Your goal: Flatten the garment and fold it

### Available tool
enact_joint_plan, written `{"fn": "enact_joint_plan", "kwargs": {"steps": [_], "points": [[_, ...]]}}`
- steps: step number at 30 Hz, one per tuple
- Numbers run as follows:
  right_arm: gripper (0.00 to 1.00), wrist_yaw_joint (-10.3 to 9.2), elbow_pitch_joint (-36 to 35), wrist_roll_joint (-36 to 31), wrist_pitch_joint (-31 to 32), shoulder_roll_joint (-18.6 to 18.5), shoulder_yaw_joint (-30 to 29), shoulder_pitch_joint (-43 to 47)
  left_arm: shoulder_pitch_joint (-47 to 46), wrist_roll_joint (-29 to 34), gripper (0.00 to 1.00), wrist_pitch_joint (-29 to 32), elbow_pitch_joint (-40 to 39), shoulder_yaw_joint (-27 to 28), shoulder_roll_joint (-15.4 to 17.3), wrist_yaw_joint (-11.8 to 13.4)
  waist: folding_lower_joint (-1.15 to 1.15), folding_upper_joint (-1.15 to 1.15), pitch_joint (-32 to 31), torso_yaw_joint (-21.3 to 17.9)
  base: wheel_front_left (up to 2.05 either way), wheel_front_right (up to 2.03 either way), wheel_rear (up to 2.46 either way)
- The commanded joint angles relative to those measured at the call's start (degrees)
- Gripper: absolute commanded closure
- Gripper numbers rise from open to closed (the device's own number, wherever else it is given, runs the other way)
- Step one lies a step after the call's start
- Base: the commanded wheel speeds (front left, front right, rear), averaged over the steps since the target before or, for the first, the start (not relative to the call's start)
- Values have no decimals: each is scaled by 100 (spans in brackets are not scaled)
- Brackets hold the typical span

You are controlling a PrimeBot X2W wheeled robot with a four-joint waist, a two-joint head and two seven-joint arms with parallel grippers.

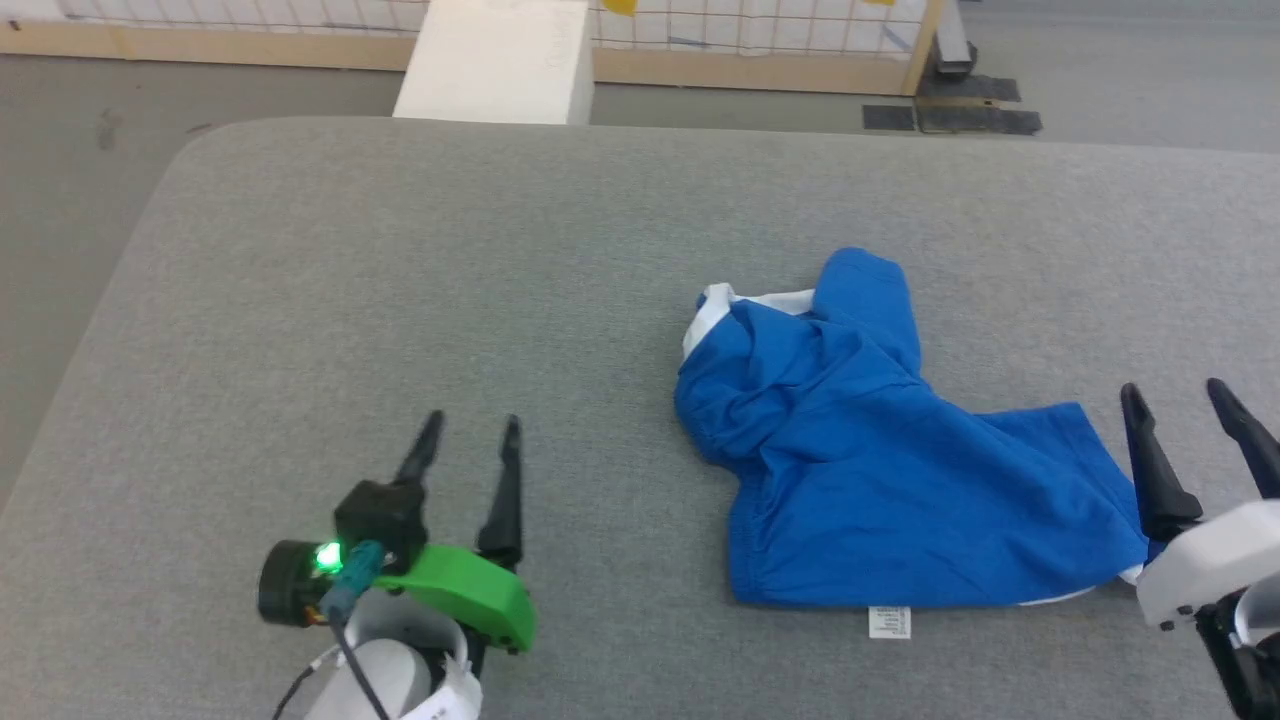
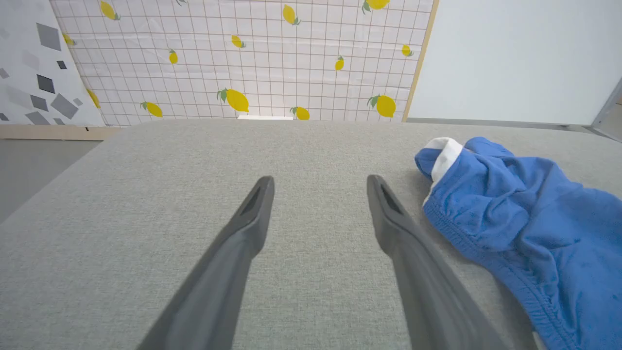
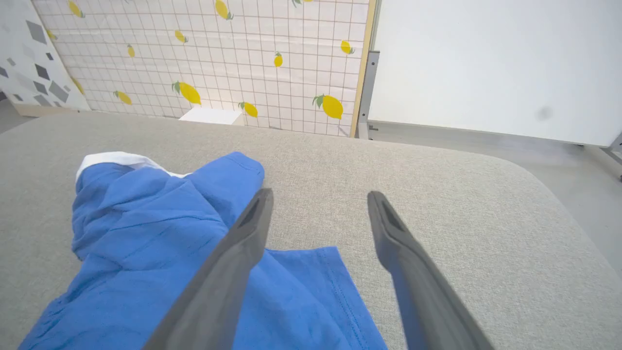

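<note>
Head and wrist views, one moment. A grey fabric-covered desk (image 1: 400,300) with rounded corners takes up most of each view. Beyond its far edge stands an upright panel (image 2: 243,58) printed with a grid and yellow lemons, framed in pale wood. A white box (image 1: 495,60) sits on the floor against the far edge of the desk.

The garment (image 1: 880,470), bright blue, lies on the desk right of centre in the head view. It is not flat. The far-left part is bunched into folds, with the white band (image 1: 712,305) turned outward at the top. One blue lobe points away from the robot. The near half lies smoother, spreading rightward to a straight hemmed edge.

The right hand (image 1: 1172,390) is at the lower right of the head view, just beside the right edge of the garment. Its two dark fingers are spread wide apart, and bare desk shows between them in the right wrist view. There, the left finger crosses in front of the blue fabric. Whether it touches the cloth cannot be told.

The left hand (image 1: 470,425), on a green mount with a lit green lamp, is at the lower left, well apart from the garment. Its fingers are likewise spread wide over bare desk.

A small white label (image 1: 889,621) projects from the near hem of the garment and lies flat on the desk.
</note>
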Motion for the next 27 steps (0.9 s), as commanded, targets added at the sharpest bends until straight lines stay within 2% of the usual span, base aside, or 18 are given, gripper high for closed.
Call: {"fn": "enact_joint_plan", "kwargs": {"steps": [1,3,4,9,13,19,25,26,27], "points": [[0,-10,-55,-113,-236,180,-86,102,-68,-43,0,106,-31,-67,2,-94,0,0,45,-110,0,0,0],[0,-10,-127,-285,-606,504,-223,175,-193,-106,0,339,-56,-159,1,-220,0,0,120,-223,0,0,0],[0,-10,-195,-466,-971,794,-308,240,-465,-157,0,742,-54,-340,20,-449,0,0,266,-378,0,0,0],[0,-10,-193,-636,-1233,999,-289,247,-1193,-300,0,1682,99,-644,28,-907,0,0,634,-683,0,0,0],[0,-10,-117,-701,-1352,1049,-244,200,-1840,-459,0,2400,411,-753,2,-1166,0,0,884,-884,0,0,0],[0,-10,77,-728,-1524,1092,-138,122,-2539,-566,0,3041,1008,-771,38,-1278,0,0,1170,-1145,0,0,0],[0,-10,288,-742,-1678,1110,-89,77,-2829,-639,0,3056,1325,-775,35,-1361,0,0,1316,-1225,0,0,0],[0,-10,325,-728,-1702,1111,-85,66,-2840,-643,56,3030,1357,-794,44,-1382,0,0,1322,-1226,0,0,0],[0,-10,366,-708,-1723,1112,-83,54,-2841,-640,100,2983,1366,-812,57,-1399,0,0,1319,-1223,0,0,0]]}}
